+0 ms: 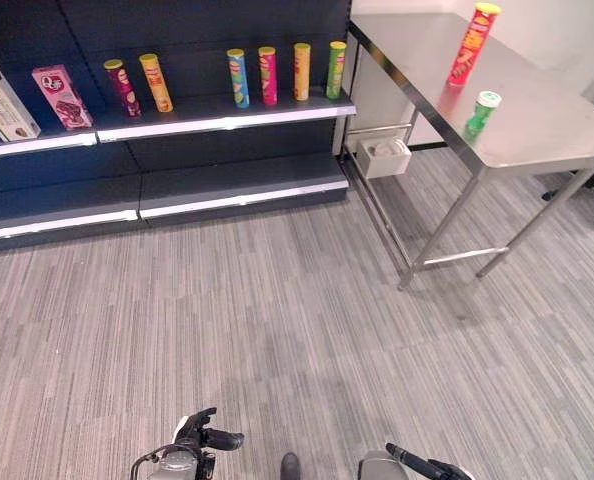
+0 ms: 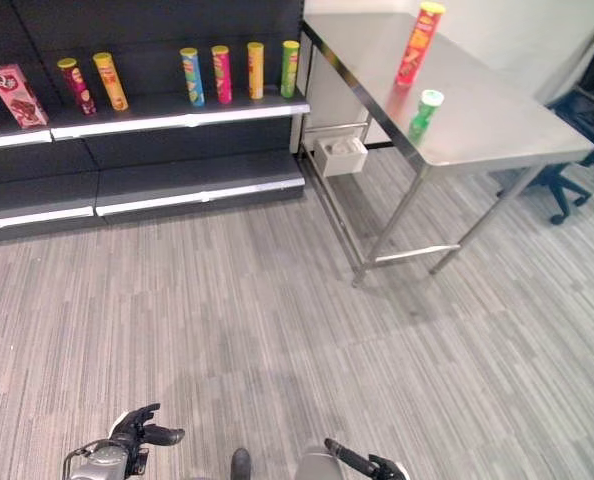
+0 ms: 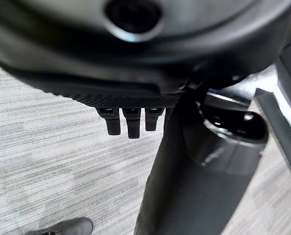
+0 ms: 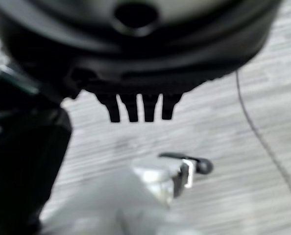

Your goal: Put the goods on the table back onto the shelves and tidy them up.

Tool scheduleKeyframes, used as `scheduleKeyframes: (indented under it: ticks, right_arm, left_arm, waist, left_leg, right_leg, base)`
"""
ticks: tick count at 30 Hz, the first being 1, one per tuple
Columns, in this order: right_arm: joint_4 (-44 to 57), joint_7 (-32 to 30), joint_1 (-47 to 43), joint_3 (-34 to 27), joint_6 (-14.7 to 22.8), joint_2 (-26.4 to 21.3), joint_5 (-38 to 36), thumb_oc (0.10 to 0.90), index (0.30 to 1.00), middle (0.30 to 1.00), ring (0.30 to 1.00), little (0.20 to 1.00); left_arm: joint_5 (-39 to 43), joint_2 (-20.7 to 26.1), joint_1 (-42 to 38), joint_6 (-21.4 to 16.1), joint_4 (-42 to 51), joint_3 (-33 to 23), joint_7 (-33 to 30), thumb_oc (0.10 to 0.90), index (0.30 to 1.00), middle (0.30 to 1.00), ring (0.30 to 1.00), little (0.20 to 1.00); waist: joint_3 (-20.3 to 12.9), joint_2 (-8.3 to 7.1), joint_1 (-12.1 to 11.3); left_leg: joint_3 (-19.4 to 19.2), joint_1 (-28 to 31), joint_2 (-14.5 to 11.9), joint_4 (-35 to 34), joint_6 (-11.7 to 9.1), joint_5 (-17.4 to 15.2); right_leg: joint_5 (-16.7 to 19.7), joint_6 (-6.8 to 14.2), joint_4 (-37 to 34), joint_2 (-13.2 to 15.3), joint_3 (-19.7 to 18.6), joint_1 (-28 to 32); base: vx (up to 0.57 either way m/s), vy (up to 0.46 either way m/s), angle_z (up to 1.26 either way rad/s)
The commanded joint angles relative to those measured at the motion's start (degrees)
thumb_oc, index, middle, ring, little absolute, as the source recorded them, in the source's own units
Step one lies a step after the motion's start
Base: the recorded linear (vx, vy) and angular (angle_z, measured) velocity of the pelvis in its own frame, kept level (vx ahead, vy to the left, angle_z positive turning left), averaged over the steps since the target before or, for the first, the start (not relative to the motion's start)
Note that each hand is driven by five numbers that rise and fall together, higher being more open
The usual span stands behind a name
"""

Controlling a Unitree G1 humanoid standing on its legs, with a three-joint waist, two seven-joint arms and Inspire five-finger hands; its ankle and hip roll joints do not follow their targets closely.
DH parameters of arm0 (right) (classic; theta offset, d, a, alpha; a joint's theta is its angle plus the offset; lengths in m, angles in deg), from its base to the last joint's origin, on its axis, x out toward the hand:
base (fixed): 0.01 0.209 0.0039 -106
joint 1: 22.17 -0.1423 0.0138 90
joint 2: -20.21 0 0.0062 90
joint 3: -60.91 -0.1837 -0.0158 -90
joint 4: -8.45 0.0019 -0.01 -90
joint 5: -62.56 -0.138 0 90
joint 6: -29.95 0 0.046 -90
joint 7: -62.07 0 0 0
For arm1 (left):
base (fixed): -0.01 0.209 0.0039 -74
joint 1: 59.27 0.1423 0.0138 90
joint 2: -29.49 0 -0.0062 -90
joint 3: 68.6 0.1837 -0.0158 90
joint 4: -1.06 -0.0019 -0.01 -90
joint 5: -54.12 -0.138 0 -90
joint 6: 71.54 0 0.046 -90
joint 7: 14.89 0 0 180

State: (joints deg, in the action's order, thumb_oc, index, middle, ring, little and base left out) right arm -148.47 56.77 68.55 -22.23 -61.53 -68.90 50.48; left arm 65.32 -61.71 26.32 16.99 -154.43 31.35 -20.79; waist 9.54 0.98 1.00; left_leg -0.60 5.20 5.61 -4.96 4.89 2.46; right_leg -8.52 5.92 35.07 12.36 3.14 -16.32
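**Mia:** Left eye view has a shiny metal table [image 1: 537, 130] on the right side. What stands on it?

**Ben:** Two cans. A tall red can [image 1: 473, 44] stands near the back of the table. A short green can [image 1: 482, 112] stands closer to the front edge. They are near each other but not touching.

**Mia:** And the shelf [image 1: 217, 112]?

**Ben:** It is dark and sits to the left of the table. Six tall cans stand on it, a pair [image 1: 139, 85] and then a row of four [image 1: 285, 72]. Two boxes [image 1: 32, 98] lean further left. The lower shelf [image 1: 237, 185] is bare.

**Mia:** Where are the hands?

**Ben:** Both are low, over the grey floor [image 1: 277, 300], well apart from the table. The left hand [image 1: 205, 434] holds nothing, and its fingers [image 3: 128, 125] hang loose and straight. The right hand [image 1: 427, 467] holds nothing too, with its fingers [image 4: 135, 110] straight.
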Motion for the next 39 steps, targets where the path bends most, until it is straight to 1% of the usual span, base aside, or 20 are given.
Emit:
scheduleKeyframes:
  ticks: [1, 4, 5, 7, 8, 12, 13, 14, 15, 17, 18, 20, 22, 24, 25, 27, 30, 32, 36, 39]
  right_arm:
    - [0.34, -1.08, -2.18, -0.52, 1.35, -2.79, -0.86, 0.8, 0.9, 0.9, 0.9, 0.9]
    - [-0.16, -1.19, -1.75, -0.26, 1.12, -2.61, -1.04, 0.8, 0.9, 0.9, 0.9, 0.9]
    - [-0.09, -1.28, -1.57, -0.21, 0.96, -2.61, -1.05, 0.8, 0.9, 0.9, 0.9, 0.9]
    - [-0.13, -1.27, -1.59, -0.15, 0.87, -2.72, -0.78, 0.8, 0.9, 0.9, 0.9, 0.9]
    - [-0.02, -1.02, -0.96, -0.33, 0.9, -2.95, -0.47, 0.8, 0.9, 0.9, 0.9, 0.9]
    - [0.41, -1.11, -0.68, 0.15, 1.27, -3.35, -0.2, 0.8, 0.9, 0.9, 0.9, 0.9]
    - [0.79, -1.0, -0.72, 0.67, 1.53, -4.2, -0.21, 0.8, 0.9, 0.9, 0.9, 0.9]
    - [0.79, -1.0, -0.72, 0.67, 1.53, -4.21, -0.21, 0.8, 0.9, 0.9, 0.9, 0.9]
    - [1.05, -0.88, -1.09, 1.34, 1.86, -5.02, -0.3, 0.8, 0.9, 0.9, 0.9, 0.9]
    - [0.94, -0.99, -1.8, 1.87, 1.8, -5.83, -0.16, 0.8, 0.9, 0.9, 0.9, 0.9]
    - [1.01, -1.12, -2.0, 1.82, 1.74, -6.15, -0.23, 0.8, 0.9, 0.9, 0.9, 0.9]
    - [0.84, -1.4, -2.3, 1.75, 1.65, -6.45, -0.35, 0.8, 0.9, 0.9, 0.9, 0.9]
    - [0.61, -1.5, -2.63, 1.68, 1.24, -7.09, -0.4, 0.8, 0.9, 0.9, 0.9, 0.9]
    - [0.85, -1.57, -2.46, 1.62, 1.31, -7.3, -0.45, 0.8, 0.9, 0.9, 0.9, 0.9]
    - [0.85, -1.57, -2.46, 1.62, 1.31, -7.3, -0.45, 0.8, 0.9, 0.9, 0.9, 0.9]
    - [0.78, -2.14, -2.23, 1.8, 1.33, -7.13, 0.05, 0.8, 0.9, 0.9, 0.9, 0.9]
    - [0.63, -2.43, -1.81, 1.7, 1.33, -6.89, 0.33, 0.8, 0.9, 0.9, 0.9, 0.9]
    - [0.51, -2.45, -1.62, 1.66, 1.25, -6.75, 0.48, 0.8, 0.9, 0.9, 0.9, 0.9]
    - [-1.16, -2.8, -1.66, 1.21, 1.4, -6.63, 0.66, 0.8, 0.9, 0.9, 0.9, 0.9]
    - [-1.76, -2.48, -1.47, 0.51, 1.31, -6.25, 0.5, 0.8, 0.9, 0.9, 0.9, 0.9]
  left_arm:
    - [-0.94, 1.08, -0.18, -1.15, 0.27, -1.42, -1.22, 0.8, 0.9, 0.9, 0.9, 0.9]
    - [-1.97, 0.84, -0.26, -0.9, -0.61, -1.18, -1.53, 0.8, 0.9, 0.9, 0.9, 0.9]
    - [-2.47, 0.74, -0.27, -0.75, -0.71, -1.55, -1.65, 0.8, 0.9, 0.9, 0.9, 0.9]
    - [-3.04, 0.68, -0.22, -0.79, -1.11, -1.72, -1.78, 0.8, 0.9, 0.9, 0.9, 0.9]
    - [-3.55, 0.31, 0.38, -0.94, -1.98, -2.19, -1.72, 0.8, 0.9, 0.9, 0.9, 0.9]
    - [-3.56, -0.31, 1.04, -1.03, -2.29, -2.45, -1.85, 0.8, 0.9, 0.9, 0.9, 0.9]
    - [-3.12, -0.81, 1.13, -1.02, -2.09, -2.27, -1.85, 0.8, 0.9, 0.9, 0.9, 0.9]
    - [-3.12, -0.81, 1.13, -1.02, -2.09, -2.27, -1.85, 0.8, 0.9, 0.9, 0.9, 0.9]
    - [-2.71, -1.24, 1.07, -1.26, -1.53, -1.83, -1.79, 0.8, 0.9, 0.9, 0.9, 0.9]
    - [-0.33, -1.54, 0.94, -1.27, -0.36, -2.32, -1.5, 0.8, 0.9, 0.9, 0.9, 0.9]
    - [0.18, -1.6, 0.85, -1.32, 0.26, -2.21, -1.5, 0.8, 0.9, 0.9, 0.9, 0.9]
    - [0.34, -1.66, 0.64, -1.22, 0.42, -2.01, -1.61, 0.8, 0.9, 0.9, 0.9, 0.9]
    - [0.41, -2.05, 0.42, -1.1, 0.82, -1.4, -1.24, 0.8, 0.9, 0.9, 0.9, 0.9]
    - [-0.02, -2.17, 0.52, -1.09, 0.66, -1.04, -1.21, 0.8, 0.9, 0.9, 0.9, 0.9]
    - [-0.02, -2.17, 0.52, -1.09, 0.66, -1.04, -1.21, 0.8, 0.9, 0.9, 0.9, 0.9]
    - [-0.19, -2.33, 0.99, -1.11, -0.6, -0.86, -1.31, 0.8, 0.9, 0.9, 0.9, 0.9]
    - [-0.61, -2.08, 1.26, -1.15, -1.14, -0.63, -1.23, 0.8, 0.9, 0.9, 0.9, 0.9]
    - [-0.95, -2.03, 1.47, -1.08, -1.49, -0.64, -1.14, 0.8, 0.9, 0.9, 0.9, 0.9]
    - [-2.24, -1.79, 2.08, -1.01, -3.06, -0.78, -1.37, 0.8, 0.9, 0.9, 0.9, 0.9]
    - [-2.34, -1.56, 2.14, -1.17, -4.04, -1.04, -1.37, 0.8, 0.9, 0.9, 0.9, 0.9]
  waist:
    - [1.85, -1.01, 0.34]
    - [2.83, -2.07, 2.16]
    - [3.04, -2.65, 2.92]
    - [3.37, -2.42, 3.18]
    - [2.99, -2.77, 3.46]
    - [1.62, -3.09, 3.41]
    - [0.39, -2.3, 3.51]
    - [0.41, -2.29, 3.5]
    - [-0.32, -1.34, 3.28]
    - [0.75, -2.15, 2.3]
    - [1.43, -2.71, 2.07]
    - [1.91, -3.08, 2.08]
    - [2.31, -3.66, 1.31]
    - [2.5, -3.59, 0.57]
    - [2.54, -3.59, 0.56]
    - [2.48, -1.8, -1.45]
    - [2.62, -1.56, -1.82]
    - [2.47, -1.29, -1.91]
    - [1.84, -0.42, -2.14]
    - [0.68, -0.59, -1.91]
  left_leg:
    - [-1.03, -3.2, -3.0, -0.04, -4.89, -3.12]
    - [0.07, 0.46, -1.96, -0.04, -5.09, -6.02]
    - [0.63, 2.43, -1.54, -0.04, -5.36, -7.26]
    - [0.6, 3.76, -2.04, -0.04, -5.64, -8.09]
    - [0.93, 6.06, -2.35, -0.04, -6.27, -9.92]
    - [0.47, 7.54, -3.85, -0.04, -7.05, -11.59]
    - [0.64, 9.09, -7.08, -0.04, -8.52, -11.28]
    - [0.64, 9.11, -7.08, -0.04, -8.52, -11.29]
    - [0.75, 8.34, -9.73, 4.36, -10.29, -7.36]
    - [0.35, 1.76, -10.18, 20.84, -12.19, -0.5]
    - [0.15, -0.5, -10.29, 25.82, -12.25, 1.41]
    - [-1.35, -2.47, -11.13, 28.47, -12.02, 1.91]
    - [-4.34, -7.25, -10.45, 24.72, -10.17, -1.54]
    - [-4.58, -8.23, -9.18, 18.37, -9.38, -4.13]
    - [-4.6, -8.18, -9.18, 18.35, -9.38, -4.13]
    - [2.26, -11.46, -6.82, 5.55, -10.11, 1.91]
    - [3.49, -12.79, -5.94, 1.84, -10.29, 3.97]
    - [3.44, -12.6, -5.81, 1.08, -10.32, 4.61]
    - [7.18, -10.06, -4.0, -0.03, -9.63, 4.7]
    - [5.23, -8.62, -3.85, -0.04, -8.48, 3.23]
  right_leg:
    - [12.48, 1.41, -21.27, -3.97, 3.26, 7.8]
    - [16.29, 3.11, -32.93, -6.08, 4.61, 5.96]
    - [19.27, 4.61, -38.71, -6.55, 5.64, 3.53]
    - [19.9, 5.23, -40.07, -6.78, 6.45, 2.1]
    - [20.32, 5.79, -40.07, -5.78, 7.24, 1.03]
    - [21.81, 4.9, -40.07, -5.43, 8.9, 2.86]
    - [21.08, 3.69, -40.07, -7.31, 7.94, 5.08]
    - [21.07, 3.69, -40.07, -7.32, 7.93, 5.09]
    - [18.64, 1.99, -40.07, -9.12, 7.74, 7.44]
    - [14.91, -0.37, -40.07, -9.92, 7.47, 12.71]
    - [14.35, -0.89, -40.07, -9.6, 7.22, 13.82]
    - [13.73, -1.2, -40.07, -9.34, 7.4, 14.59]
    - [12.61, -1.09, -40.07, -8.47, 6.8, 16.28]
    - [11.87, -0.53, -40.07, -8.33, 6.24, 17.12]
    - [11.87, -0.53, -40.07, -8.33, 6.23, 17.15]
    - [10.39, -0.68, -40.07, -10.45, 4.31, 19.34]
    - [9.26, -1.02, -40.07, -11.25, 2.95, 21.03]
    - [9.05, -1.24, -40.07, -11.71, 2.41, 21.34]
    - [8.75, -1.44, -40.07, -12.96, -1.05, 22.15]
    - [8.13, -0.4, -40.07, -11.64, -3.12, 22.68]
  base:
    - [0.29, -0.072, -0.13]
    - [0.38, -0.095, -0.11]
    - [0.32, -0.084, 0.36]
    - [0.36, -0.166, 0.52]
    - [0.39, -0.221, 0.35]
    - [0.35, -0.287, 0.06]
    - [0.3, -0.295, -0.16]
    - [0.5, -0.558, -0.19]
    - [0.29, -0.434, -0.07]
    - [0.31, -0.531, -0.21]
    - [0.13, -0.273, -0.3]
    - [0.1, -0.159, -0.12]
    - [0.21, -0.144, 0.0]
    - [0.14, -0.03, 0.01]
    - [0.16, -0.006, -0.16]
    - [0.23, -0.009, -0.24]
    - [0.16, -0.018, -0.31]
    - [0.13, 0.024, -0.33]
    - [0.16, 0.115, -0.59]
    - [0.13, 0.175, -0.29]
